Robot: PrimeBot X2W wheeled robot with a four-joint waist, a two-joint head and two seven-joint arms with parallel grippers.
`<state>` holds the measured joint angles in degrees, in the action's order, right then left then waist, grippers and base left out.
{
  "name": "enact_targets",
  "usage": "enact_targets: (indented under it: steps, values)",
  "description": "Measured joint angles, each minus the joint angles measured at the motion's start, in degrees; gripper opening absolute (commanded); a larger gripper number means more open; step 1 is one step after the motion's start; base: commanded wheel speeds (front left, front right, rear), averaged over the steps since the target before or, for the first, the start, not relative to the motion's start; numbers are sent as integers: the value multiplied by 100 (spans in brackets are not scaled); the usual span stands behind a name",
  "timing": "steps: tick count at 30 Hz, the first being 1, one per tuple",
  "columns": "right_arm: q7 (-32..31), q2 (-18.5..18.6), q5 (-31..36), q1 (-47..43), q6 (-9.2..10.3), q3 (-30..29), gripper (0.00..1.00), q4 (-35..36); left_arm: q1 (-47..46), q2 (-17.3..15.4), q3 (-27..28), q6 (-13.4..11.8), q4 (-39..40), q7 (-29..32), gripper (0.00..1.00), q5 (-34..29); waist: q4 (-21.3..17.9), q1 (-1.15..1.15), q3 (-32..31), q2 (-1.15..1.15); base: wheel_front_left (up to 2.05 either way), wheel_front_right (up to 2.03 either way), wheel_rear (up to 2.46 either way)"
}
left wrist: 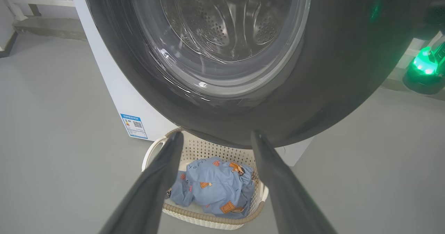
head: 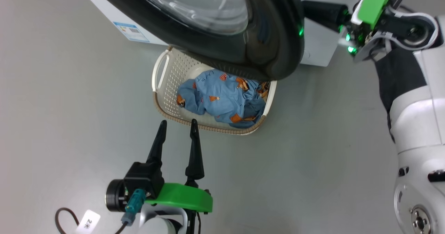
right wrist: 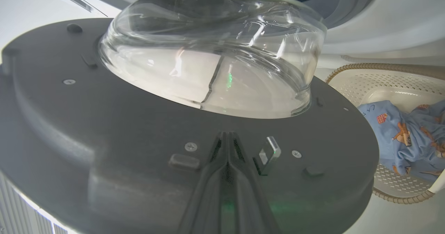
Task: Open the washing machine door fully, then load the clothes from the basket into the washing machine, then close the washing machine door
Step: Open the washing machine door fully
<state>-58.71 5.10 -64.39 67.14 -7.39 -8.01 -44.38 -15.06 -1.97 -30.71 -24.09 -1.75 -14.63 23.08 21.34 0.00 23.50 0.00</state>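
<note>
Our right pincer [right wrist: 227, 135], its two long dark fingers pressed together and pinching nothing, sets its tips on the matte grey inner face of the large round, black-rimmed washing machine door [right wrist: 104, 122]. The tips sit just beside the small metal latch hook [right wrist: 269, 154] and below the bulging clear glass bowl [right wrist: 208, 63].

We judge the door only partly swung, so opening it is the step in hand. We should push near this latch edge, far from the hinge, and follow the arc so the tips do not slide into the hook or the glass.

Our left pincer [head: 178, 122] is spread and empty above the plain grey floor [head: 69, 105], pointing at the near rim of the small cream-white perforated plastic basket [head: 174, 74]. The clothes [head: 219, 98], a soft light blue bundle with orange and brown patches, lie inside it.

From the head view the glossy door rim hangs over the basket's far end. We think it must clear before we reach in. Behind stands the big white front-loading washing machine [head: 320, 42], with its blue label sticker [head: 131, 31].
</note>
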Motion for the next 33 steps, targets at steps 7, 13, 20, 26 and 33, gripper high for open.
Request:
enact_targets:
  steps: [7,13,20,26,33]
  values:
    - [110,-4,-325,-315,0,371,0,-46,138,-3,60,64,-44,0,100,-15,-18,0,-206,0,0,0,0]
    - [207,-11,-587,-521,0,743,0,-97,236,-9,135,119,-100,0,100,-60,-42,0,-382,0,0,0,0]
    - [397,-11,-991,-735,0,1159,0,-114,276,-15,167,175,-114,0,100,-77,-46,0,-534,0,0,0,0]
    - [539,-11,-1373,-964,0,1579,0,-122,408,-18,200,244,-169,0,100,-118,-23,0,-679,0,0,0,0]
    - [728,-12,-1904,-1224,0,2160,0,-96,488,-19,247,297,-207,0,100,-168,8,0,-834,0,0,0,0]
